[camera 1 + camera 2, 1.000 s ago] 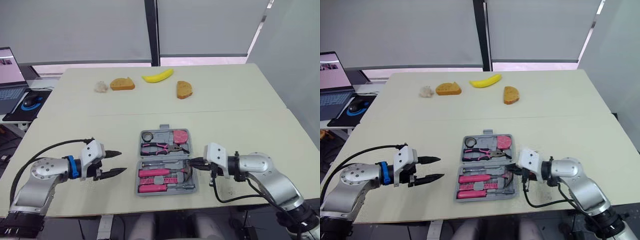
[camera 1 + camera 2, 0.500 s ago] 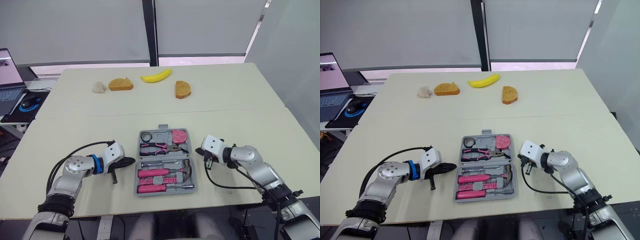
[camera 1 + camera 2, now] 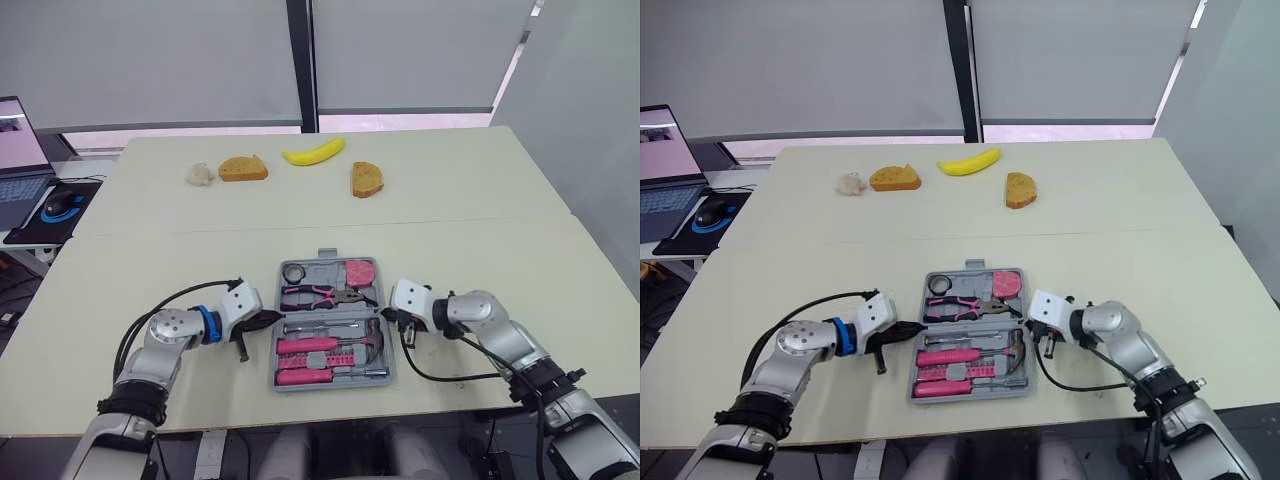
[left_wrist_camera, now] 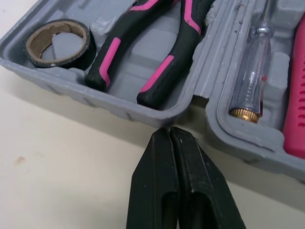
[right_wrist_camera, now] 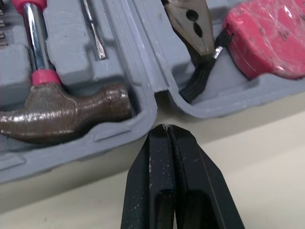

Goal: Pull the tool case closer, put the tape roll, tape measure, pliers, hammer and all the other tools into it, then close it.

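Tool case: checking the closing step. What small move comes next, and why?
The left claw and right claw, both shut, sit at the tool case's hinge ends, pliers and hammer inside; probably slide them under the far half's side edges and fold it over.

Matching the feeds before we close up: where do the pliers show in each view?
Left eye view: pliers lie across the tool case's far half, beside the tape roll.
Right eye view: pliers in the same place, near the picture's middle.
Left wrist view: their black-and-pink handles, beside the tape roll.
Right wrist view: their metal head, beside the pink tape measure.
Shared landmark: the hinge seam between the case's halves.
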Tool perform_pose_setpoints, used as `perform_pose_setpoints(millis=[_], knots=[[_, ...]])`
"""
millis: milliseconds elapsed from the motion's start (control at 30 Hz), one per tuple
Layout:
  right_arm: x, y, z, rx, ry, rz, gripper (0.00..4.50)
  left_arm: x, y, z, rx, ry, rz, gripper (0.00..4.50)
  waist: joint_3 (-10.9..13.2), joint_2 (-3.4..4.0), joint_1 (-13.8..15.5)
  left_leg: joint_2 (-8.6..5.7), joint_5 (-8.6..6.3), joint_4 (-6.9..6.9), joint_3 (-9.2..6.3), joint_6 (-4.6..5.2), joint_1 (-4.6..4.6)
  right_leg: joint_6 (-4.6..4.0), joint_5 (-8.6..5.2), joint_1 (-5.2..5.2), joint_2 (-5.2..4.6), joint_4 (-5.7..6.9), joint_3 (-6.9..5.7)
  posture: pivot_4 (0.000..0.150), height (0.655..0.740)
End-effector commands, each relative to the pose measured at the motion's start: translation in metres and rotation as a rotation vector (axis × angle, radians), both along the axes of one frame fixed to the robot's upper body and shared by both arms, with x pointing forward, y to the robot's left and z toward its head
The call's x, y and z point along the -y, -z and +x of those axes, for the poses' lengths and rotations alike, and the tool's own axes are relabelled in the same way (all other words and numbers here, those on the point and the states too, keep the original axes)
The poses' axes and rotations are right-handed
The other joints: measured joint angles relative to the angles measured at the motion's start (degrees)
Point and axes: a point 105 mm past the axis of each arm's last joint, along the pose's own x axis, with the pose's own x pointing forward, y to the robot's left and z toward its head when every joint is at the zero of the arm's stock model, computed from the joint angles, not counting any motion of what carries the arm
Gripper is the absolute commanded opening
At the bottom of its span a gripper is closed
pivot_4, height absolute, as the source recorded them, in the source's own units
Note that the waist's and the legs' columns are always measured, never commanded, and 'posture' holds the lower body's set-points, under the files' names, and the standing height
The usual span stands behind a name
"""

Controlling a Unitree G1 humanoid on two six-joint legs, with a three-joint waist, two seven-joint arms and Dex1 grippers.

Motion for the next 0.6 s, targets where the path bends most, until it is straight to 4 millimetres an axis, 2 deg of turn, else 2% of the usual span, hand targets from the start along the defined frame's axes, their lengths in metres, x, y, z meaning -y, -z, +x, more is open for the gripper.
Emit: perform_pose_setpoints(millis=[33,333,600], knots=[[-0.009,-0.008,0.001,0.025,-0.04,0.016,0.0,0.014,-0.003,-0.002,0.015,0.055,-0.012,0.03,0.0,0.0,0.1,-0.01,0.0,0.0,-0.01,0.0,0.0,0.0,0.0,0.0,0.0,0.0,0.0,0.15,0.74],[-0.015,-0.011,-0.005,0.025,-0.056,0.034,0.0,0.026,-0.003,-0.022,-0.037,0.12,-0.035,0.03,0.0,0.0,0.0,-0.02,0.0,0.0,0.0,0.0,-0.01,0.0,0.0,0.0,-0.01,-0.02,0.04,0.15,0.74],[-0.016,-0.011,-0.02,0.0,-0.072,0.035,0.0,0.029,-0.006,-0.029,-0.03,0.137,-0.022,0.03,0.0,0.0,0.2,-0.02,0.0,0.0,-0.01,0.0,-0.03,0.0,0.0,0.0,-0.02,-0.06,0.02,0.15,0.74]])
